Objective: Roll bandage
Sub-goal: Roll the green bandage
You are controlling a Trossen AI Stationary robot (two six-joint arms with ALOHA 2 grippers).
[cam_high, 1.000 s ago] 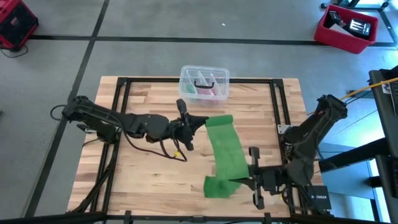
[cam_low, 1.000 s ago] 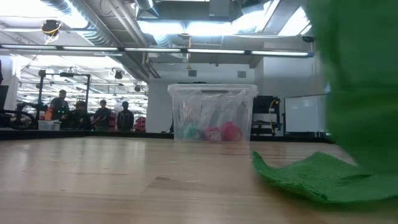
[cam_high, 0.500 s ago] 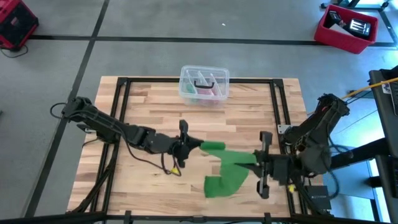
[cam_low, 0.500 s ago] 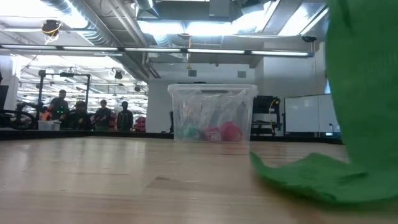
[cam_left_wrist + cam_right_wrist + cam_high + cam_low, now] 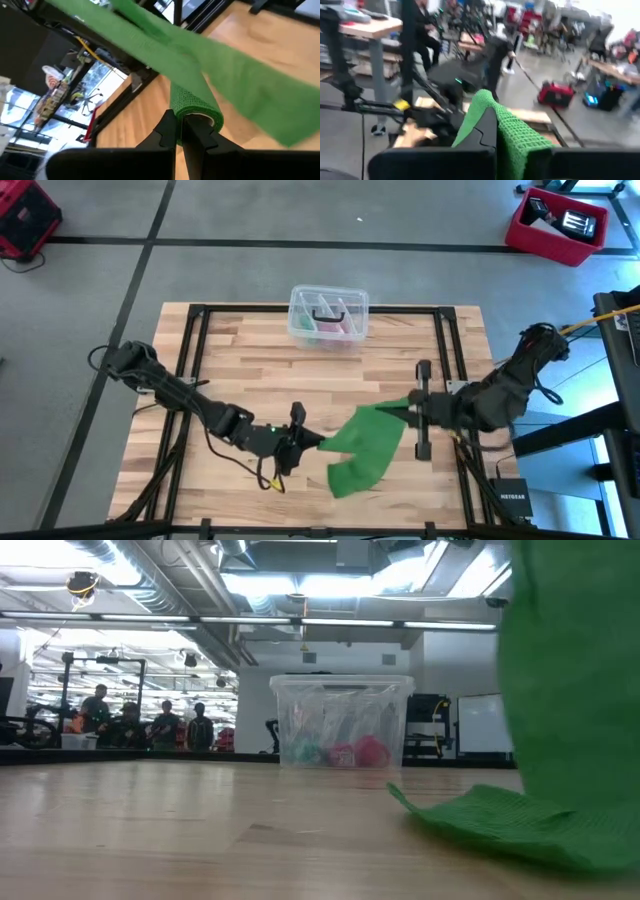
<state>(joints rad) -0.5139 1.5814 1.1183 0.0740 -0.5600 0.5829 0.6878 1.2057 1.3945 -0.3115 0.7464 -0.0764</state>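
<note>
overhead, you see the bandage (image 5: 365, 448), a bright green fabric strip, stretched between your two grippers over the near right part of the wooden table (image 5: 240, 350). the left gripper (image 5: 318, 445) sits low near the table's front centre, its fingers clenched on one end of the strip; in the left wrist view that end is wound into a small roll (image 5: 196, 104) pinched between the dark fingertips (image 5: 167, 131), with the loose band running off across the picture. the right gripper (image 5: 412, 412) is held at the right side of the table, fingers clamped on the strip partway along; in the right wrist view the green weave (image 5: 507, 132) drapes over and between its fingers. between the two grips the fabric sags, and a folded part lies on the wood just in front of the left gripper. from table height, the bandage fills the right edge, hanging down with a fold resting flat on the tabletop. a clear plastic box (image 5: 328, 316) with pink and dark contents stands at the far centre edge, well apart from the strip. people (image 5: 150, 725) stand in the room behind.
</note>
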